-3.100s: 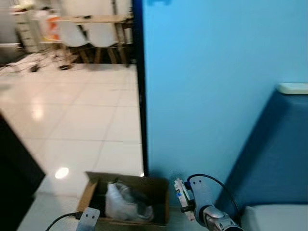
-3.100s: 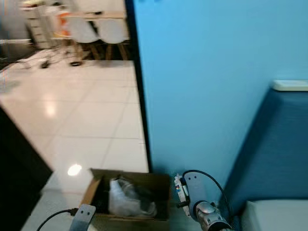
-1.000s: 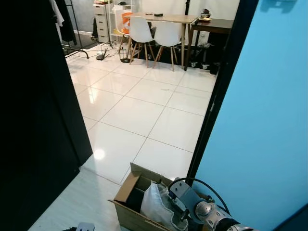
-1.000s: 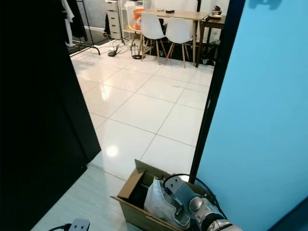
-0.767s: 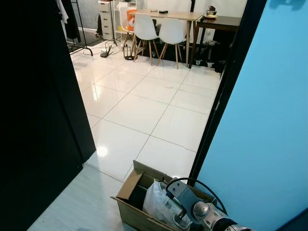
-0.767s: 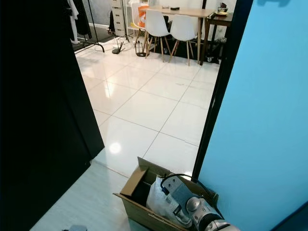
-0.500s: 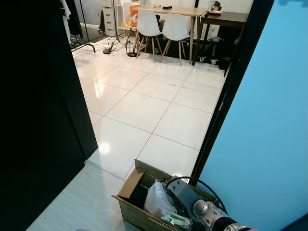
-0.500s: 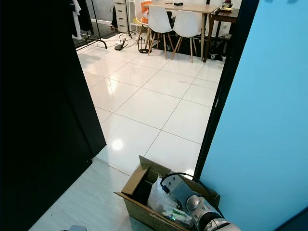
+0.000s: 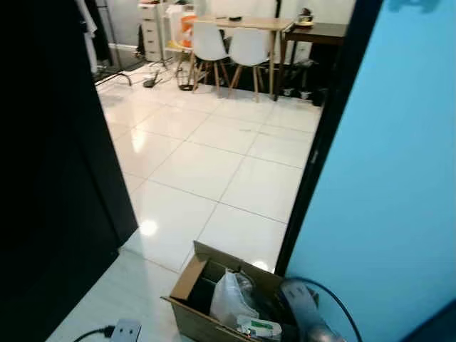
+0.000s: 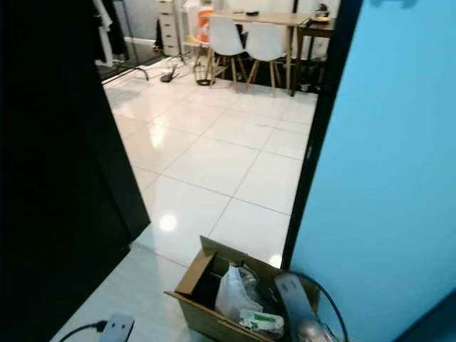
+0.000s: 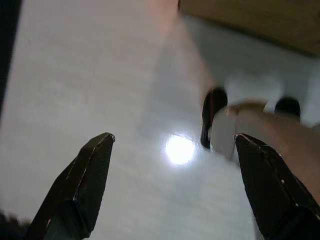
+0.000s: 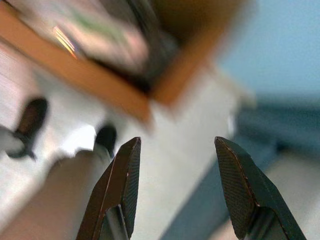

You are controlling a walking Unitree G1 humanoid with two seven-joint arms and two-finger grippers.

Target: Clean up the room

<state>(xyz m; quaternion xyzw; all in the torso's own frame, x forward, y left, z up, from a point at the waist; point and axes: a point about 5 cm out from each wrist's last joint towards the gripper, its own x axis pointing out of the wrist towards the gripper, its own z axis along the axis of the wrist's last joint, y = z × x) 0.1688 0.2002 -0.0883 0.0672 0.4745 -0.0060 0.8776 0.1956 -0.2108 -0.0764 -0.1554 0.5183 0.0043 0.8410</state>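
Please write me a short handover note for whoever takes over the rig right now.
Right claw: open, nothing between its fingers, near the box.
Left claw: open, nothing in it, over bare floor.
Box: open, on the floor by the blue wall. Inside lie a clear plastic bag and a small white and green pack.
Done: judging by the open claw and the pack lying in the box, one item seems binned.
Left: find the next stray item. The far room has chairs, a table and cables; what needs tidying there is too small to tell.

Two white chairs (image 9: 228, 44) at a wooden table (image 9: 242, 23) beyond.
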